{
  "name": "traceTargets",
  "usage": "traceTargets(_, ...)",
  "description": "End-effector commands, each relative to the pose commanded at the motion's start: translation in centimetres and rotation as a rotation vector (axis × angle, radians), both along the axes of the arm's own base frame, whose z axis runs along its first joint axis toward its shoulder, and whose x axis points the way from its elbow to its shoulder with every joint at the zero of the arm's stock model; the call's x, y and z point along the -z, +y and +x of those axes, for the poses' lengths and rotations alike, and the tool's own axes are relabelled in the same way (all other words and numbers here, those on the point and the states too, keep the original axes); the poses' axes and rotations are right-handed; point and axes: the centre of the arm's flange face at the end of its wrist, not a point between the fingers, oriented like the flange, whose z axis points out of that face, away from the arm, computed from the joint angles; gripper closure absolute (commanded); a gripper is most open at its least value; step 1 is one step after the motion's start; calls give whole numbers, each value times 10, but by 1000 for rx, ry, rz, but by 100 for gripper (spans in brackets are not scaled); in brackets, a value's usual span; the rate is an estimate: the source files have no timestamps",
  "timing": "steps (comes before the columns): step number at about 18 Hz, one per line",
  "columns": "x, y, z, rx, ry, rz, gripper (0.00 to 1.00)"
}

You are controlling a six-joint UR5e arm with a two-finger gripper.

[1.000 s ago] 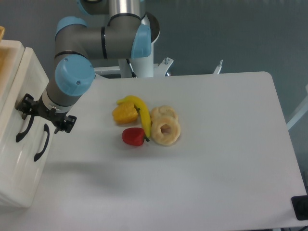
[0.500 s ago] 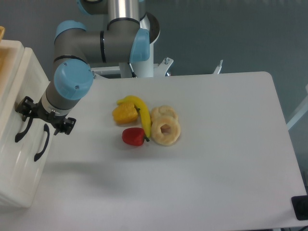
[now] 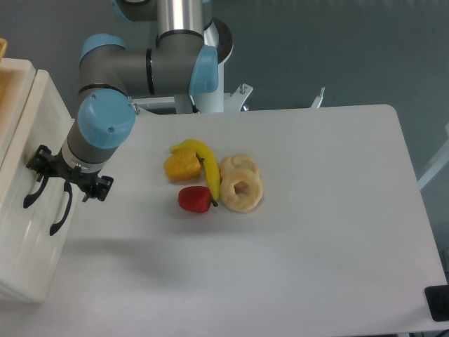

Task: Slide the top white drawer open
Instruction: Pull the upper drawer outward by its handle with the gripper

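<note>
The top white drawer (image 3: 28, 133) is the cream panel nearer the cabinet's top, at the far left, and it looks shut. Its curved black handle (image 3: 33, 191) lies just below the left side of my gripper (image 3: 67, 178). The lower drawer's black handle (image 3: 62, 208) sits right under the gripper. The gripper hangs from the blue and grey arm, close against the drawer fronts. Its black fingers (image 3: 40, 160) stick out on both sides of the wrist, spread apart, with nothing held. The fingertips are in plain view.
A yellow-orange tray (image 3: 8, 91) rests on top of the cabinet. Toy food lies mid-table: a banana (image 3: 205, 165), an orange piece (image 3: 182, 167), a red piece (image 3: 194, 199) and two pale rings (image 3: 240, 190). The arm's base (image 3: 189, 77) stands at the back edge.
The gripper has shifted slightly down the picture, closer over the handles. The drawers and the toy food have not moved.
</note>
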Motion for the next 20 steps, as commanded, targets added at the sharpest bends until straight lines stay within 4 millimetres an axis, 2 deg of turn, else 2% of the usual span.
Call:
traceTargets(12,-12,-2,-17,-22,16,25,0)
traceTargets(20,-14,-9,-43,-65,20,28,0)
